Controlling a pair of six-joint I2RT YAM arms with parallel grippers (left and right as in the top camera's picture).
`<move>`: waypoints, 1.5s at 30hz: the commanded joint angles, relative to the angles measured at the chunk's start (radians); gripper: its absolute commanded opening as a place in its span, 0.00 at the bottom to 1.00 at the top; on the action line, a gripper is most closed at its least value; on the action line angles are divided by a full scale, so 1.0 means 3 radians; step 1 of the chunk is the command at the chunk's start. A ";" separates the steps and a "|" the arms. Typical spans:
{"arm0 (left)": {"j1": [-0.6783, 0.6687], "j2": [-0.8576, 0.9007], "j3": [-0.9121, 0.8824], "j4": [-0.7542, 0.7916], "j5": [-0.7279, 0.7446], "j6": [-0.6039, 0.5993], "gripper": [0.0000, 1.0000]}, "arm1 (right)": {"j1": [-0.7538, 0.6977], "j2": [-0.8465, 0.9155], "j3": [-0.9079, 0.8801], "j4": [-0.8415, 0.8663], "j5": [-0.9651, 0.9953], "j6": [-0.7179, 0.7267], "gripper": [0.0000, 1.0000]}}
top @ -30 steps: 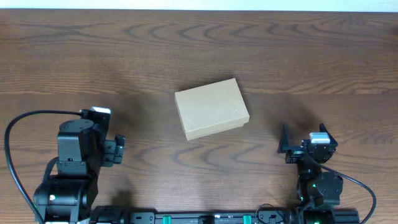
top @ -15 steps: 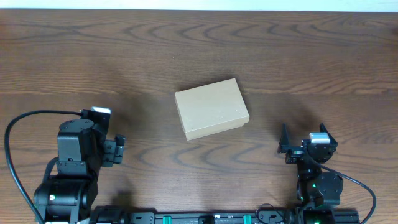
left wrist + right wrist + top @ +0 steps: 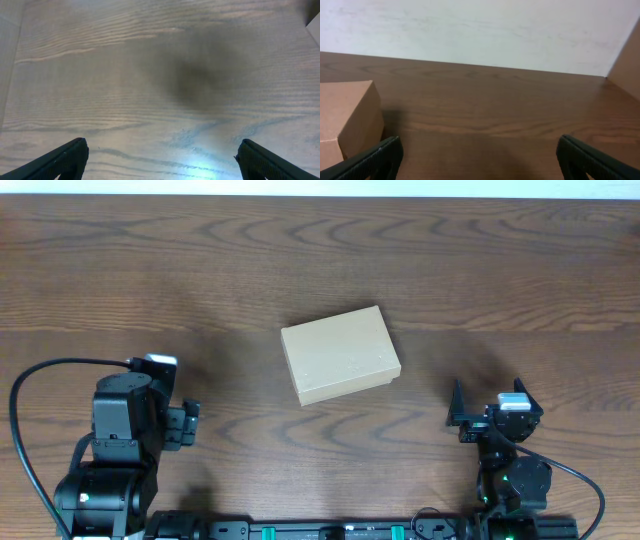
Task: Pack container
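A closed cardboard box (image 3: 340, 355) is laid on a wooden table (image 3: 480, 260), well apart from the left gripper (image 3: 159, 159) and right gripper (image 3: 480, 157); both jaws are held wide

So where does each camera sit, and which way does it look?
Overhead: above the table, facing straight down; left arm and right arm show.
Left wrist: behind the left gripper, tilted down at bare wood; open fingertips show.
Right wrist: behind the right gripper, looking across the table at a pale wall; fingertips show.
Shared: overhead and right wrist both see the container.
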 commanded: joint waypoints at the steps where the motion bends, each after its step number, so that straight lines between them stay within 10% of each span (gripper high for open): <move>1: 0.0014 -0.0010 0.0000 0.0045 0.0189 -0.0041 0.95 | 0.0045 -0.0031 -0.0013 -0.0009 0.0009 0.0052 0.99; 14: 0.0008 -0.0558 -0.0075 0.2080 0.0946 -0.0042 0.95 | 0.0045 -0.0031 -0.0014 -0.0009 0.0009 0.0052 0.99; 45: 0.0009 -0.2139 -0.2464 0.3451 0.0882 -0.0245 0.95 | 0.0045 -0.0031 -0.0013 -0.0009 0.0009 0.0052 0.99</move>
